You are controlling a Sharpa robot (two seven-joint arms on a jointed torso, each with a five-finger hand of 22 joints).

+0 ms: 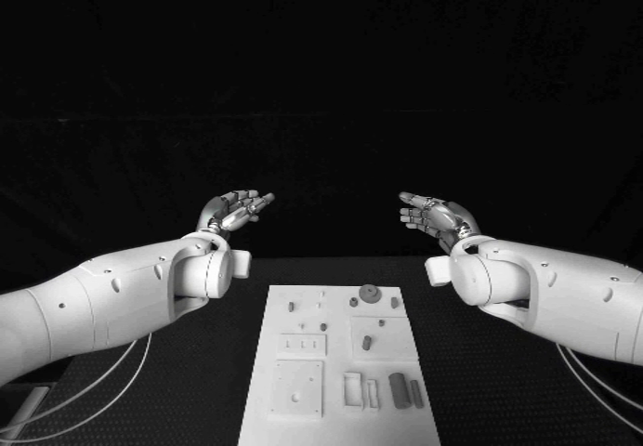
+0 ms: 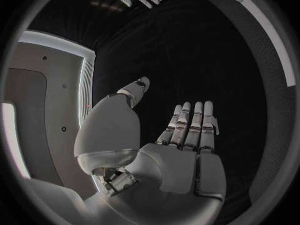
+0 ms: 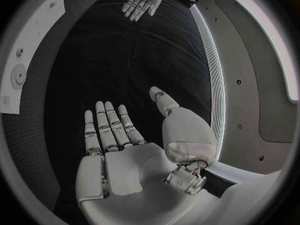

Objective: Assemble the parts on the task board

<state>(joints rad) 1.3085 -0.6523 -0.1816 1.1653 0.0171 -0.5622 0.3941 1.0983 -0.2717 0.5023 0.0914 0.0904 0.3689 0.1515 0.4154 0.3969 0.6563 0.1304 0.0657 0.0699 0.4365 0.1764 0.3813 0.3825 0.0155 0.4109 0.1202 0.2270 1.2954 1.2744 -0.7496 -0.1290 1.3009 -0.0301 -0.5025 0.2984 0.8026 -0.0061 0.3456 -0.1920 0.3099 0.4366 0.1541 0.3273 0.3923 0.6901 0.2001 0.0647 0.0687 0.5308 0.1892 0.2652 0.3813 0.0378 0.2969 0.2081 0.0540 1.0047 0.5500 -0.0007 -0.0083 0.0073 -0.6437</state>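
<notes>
Looks like pre-start: nothing grasped yet. Left hand [image 1: 236, 210] and right hand [image 1: 436, 216] both released, fingers spread, raised beyond the far end of the task board [image 1: 340, 423]. Board sits mid-tabletop [image 1: 522, 390], parts [image 1: 367, 294] lying on it. Next move, likely: lower one hand over a part and line up a pinch.

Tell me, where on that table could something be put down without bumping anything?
Bare black table lies either side of the white task board. The board's near right corner is crowded with small parts. Both the left hand and right hand are raised beyond it.
</notes>
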